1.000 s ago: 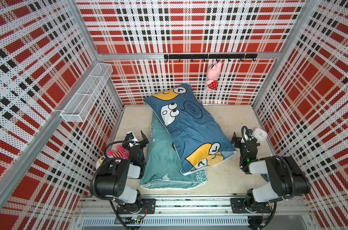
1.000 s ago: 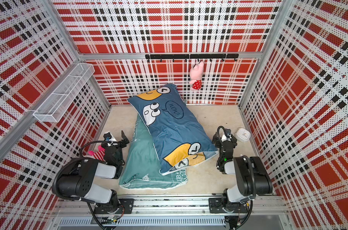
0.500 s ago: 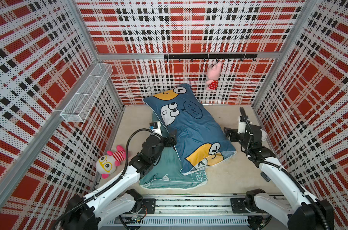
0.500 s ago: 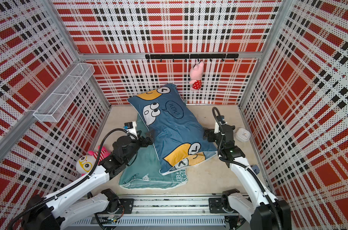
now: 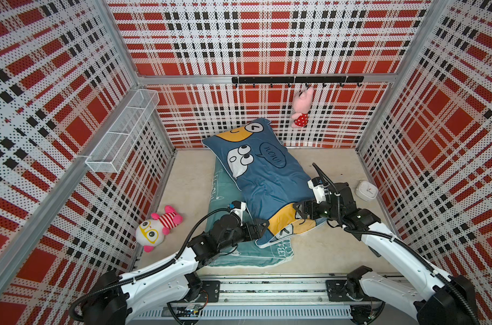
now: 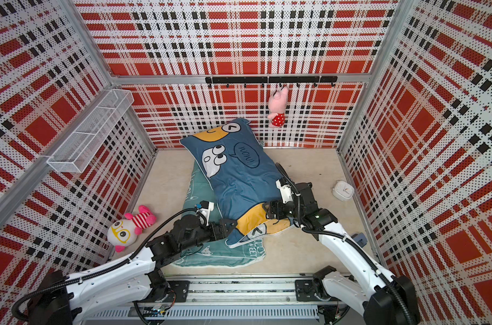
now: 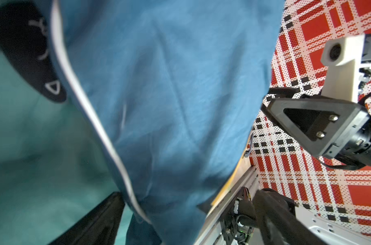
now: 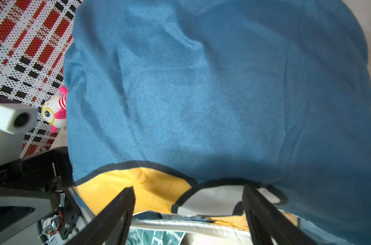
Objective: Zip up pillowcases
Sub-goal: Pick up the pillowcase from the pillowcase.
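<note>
The blue pillowcase [image 5: 267,180] with yellow-and-white cartoon faces lies slantwise on the teal pillowcase [image 5: 225,194]; both show in both top views. My left gripper [image 5: 261,225] stands open at the blue case's near left corner. In the left wrist view one finger [image 7: 104,216] rests on the teal fabric [image 7: 31,148], and blue cloth [image 7: 169,95] lies between it and the other. My right gripper [image 5: 297,209] is open over the near right part. Its jaws [image 8: 189,203] straddle the yellow and white print above a pale hem [image 8: 191,227]. No zipper pull is visible.
A plush with yellow glasses [image 5: 154,229] lies on the floor at the left. A pink plush [image 5: 301,108] hangs from the black hook rail [image 5: 295,80]. A white wire basket [image 5: 123,132] juts from the left wall. A small white clock [image 5: 366,190] sits at the right.
Both arms have unfolded from the front corners and reached in. Their grippers now sit at the near end of the blue pillowcase. The pillowcases have not moved.
</note>
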